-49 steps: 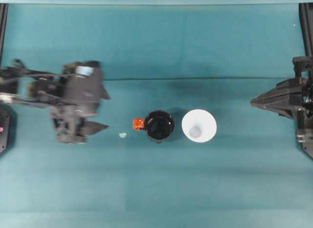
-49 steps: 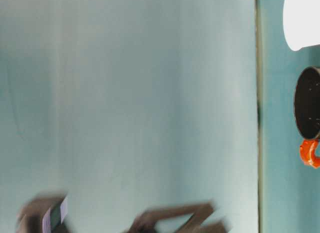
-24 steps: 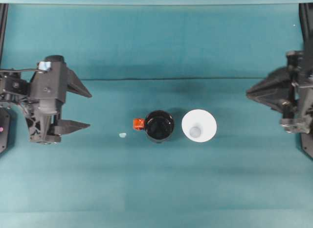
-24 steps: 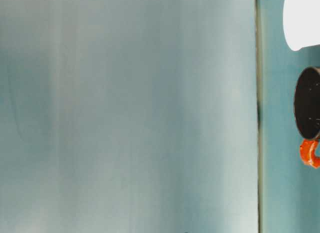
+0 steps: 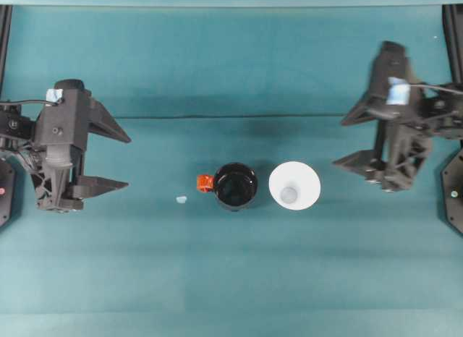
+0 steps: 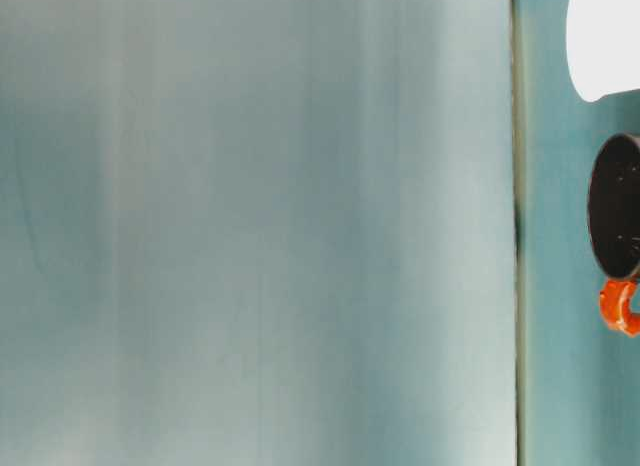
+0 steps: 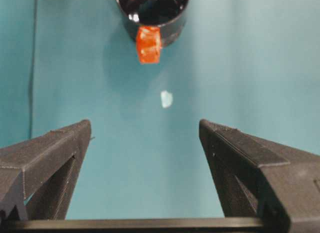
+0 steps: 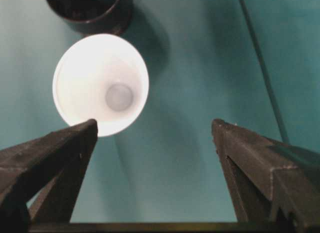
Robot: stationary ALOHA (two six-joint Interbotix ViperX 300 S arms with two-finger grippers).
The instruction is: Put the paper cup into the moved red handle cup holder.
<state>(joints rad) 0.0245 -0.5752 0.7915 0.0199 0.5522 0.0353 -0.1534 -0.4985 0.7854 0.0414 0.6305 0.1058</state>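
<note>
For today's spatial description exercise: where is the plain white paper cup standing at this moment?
In the overhead view the plain white paper cup stands upright on the teal table, just right of centre, beside the glossy black holder with the red-orange handle.

No text, label, brand, number or sign can be read anywhere. The paper cup (image 5: pixel 294 186) is plain white, and the black cup holder (image 5: pixel 235 186) with its red handle (image 5: pixel 205 183) bears no marking. The teal table (image 5: pixel 231 279) carries no writing.
</note>
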